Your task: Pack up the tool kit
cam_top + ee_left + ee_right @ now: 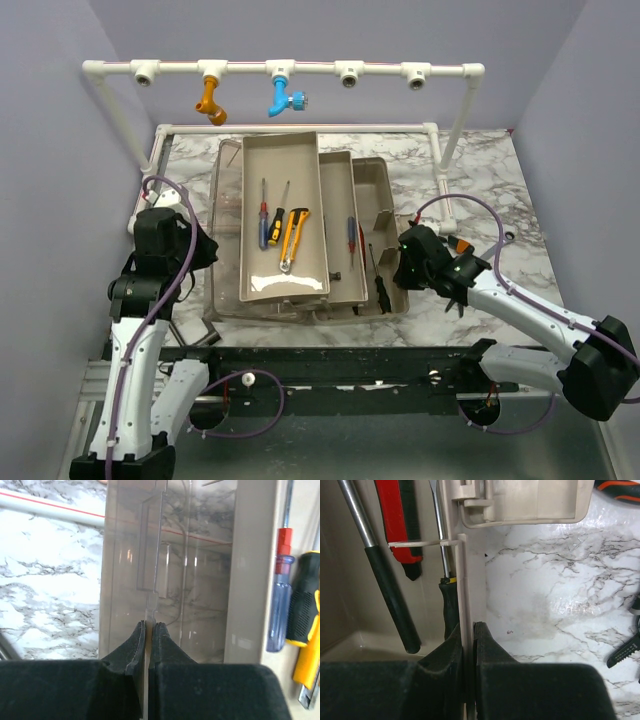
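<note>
Both arms are on the toolbox (372, 185), which sits open mid-table. The left gripper (149, 625) is pinched tight on the thin edge of the clear lid (200, 580), and the right gripper (468, 625) is clamped on the beige side wall (470, 580). To fold it shut cleanly, I'd say both sides should swing inward together, evenly, so the trays (285, 160) don't jam. The box's long axis runs away from the arms, and the screwdrivers (263, 225) lie along it, most tips pointing to the far side.

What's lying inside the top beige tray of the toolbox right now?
Three tools: a blue-handled screwdriver, a black-and-yellow-handled screwdriver and a yellow-and-black utility knife. Whatever lies under the beige plastic tray itself is covered and cannot be seen.
</note>
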`<action>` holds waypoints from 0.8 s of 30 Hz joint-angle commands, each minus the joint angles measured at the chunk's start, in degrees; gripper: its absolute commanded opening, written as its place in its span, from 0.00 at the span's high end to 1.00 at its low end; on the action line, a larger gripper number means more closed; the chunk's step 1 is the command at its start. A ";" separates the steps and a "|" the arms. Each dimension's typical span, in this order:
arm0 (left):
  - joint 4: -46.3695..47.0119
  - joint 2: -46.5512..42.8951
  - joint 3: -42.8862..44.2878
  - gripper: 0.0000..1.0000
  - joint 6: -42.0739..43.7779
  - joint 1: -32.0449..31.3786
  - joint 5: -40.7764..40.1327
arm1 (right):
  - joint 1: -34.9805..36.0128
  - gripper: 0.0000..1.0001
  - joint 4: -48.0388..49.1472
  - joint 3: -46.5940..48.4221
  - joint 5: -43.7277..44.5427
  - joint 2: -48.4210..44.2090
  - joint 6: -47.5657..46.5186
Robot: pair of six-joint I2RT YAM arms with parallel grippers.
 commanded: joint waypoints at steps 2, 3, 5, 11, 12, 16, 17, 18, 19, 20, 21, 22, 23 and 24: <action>-0.44 -2.12 6.20 1.00 -3.05 -7.94 -10.39 | 0.00 0.99 -2.14 2.23 -7.97 0.15 3.34; -0.99 -2.18 6.73 1.00 -3.11 -9.52 -11.62 | -0.02 0.99 -2.38 2.27 -8.14 0.36 3.44; -2.50 -1.89 8.26 1.00 -3.24 -12.64 -14.68 | -0.01 0.99 -2.63 2.18 -7.85 0.08 3.83; -9.54 0.19 14.86 1.00 -6.38 -25.25 -26.09 | 0.06 0.99 -3.37 2.60 -10.80 -2.42 5.21; -10.74 0.62 15.79 1.00 -7.56 -27.77 -27.40 | 0.13 0.99 -3.81 2.73 -10.93 -2.81 5.56; -14.84 2.87 19.18 1.00 -11.77 -36.59 -33.09 | 0.65 0.99 -4.55 2.35 -10.94 -4.29 6.29; -15.85 3.78 20.39 1.00 -12.82 -38.70 -34.16 | 0.85 0.99 -4.64 2.34 -11.20 -4.31 6.30; -16.40 4.57 21.14 1.00 -13.69 -40.47 -34.64 | 1.09 0.99 -4.68 2.47 -11.49 -4.25 6.32; -16.62 5.52 22.26 1.00 -14.61 -42.78 -34.69 | 1.29 0.99 -4.57 2.56 -11.72 -4.16 6.32; -16.64 6.48 23.24 1.00 -15.16 -44.59 -34.69 | 1.44 0.99 -4.60 2.65 -11.87 -4.06 6.32; -16.55 7.51 24.22 1.00 -15.81 -46.58 -34.73 | 1.57 0.99 -4.36 2.61 -11.99 -4.02 6.32; -16.59 8.41 25.30 1.00 -16.29 -48.13 -35.03 | 1.62 0.99 -4.18 2.60 -12.09 -3.87 6.32; -16.54 9.56 26.26 1.00 -16.86 -49.83 -35.38 | 1.66 0.99 -4.08 2.60 -11.95 -3.72 6.31; -16.48 10.45 27.29 1.00 -17.12 -51.29 -35.96 | 1.61 0.99 -4.03 2.65 -11.84 -3.55 6.32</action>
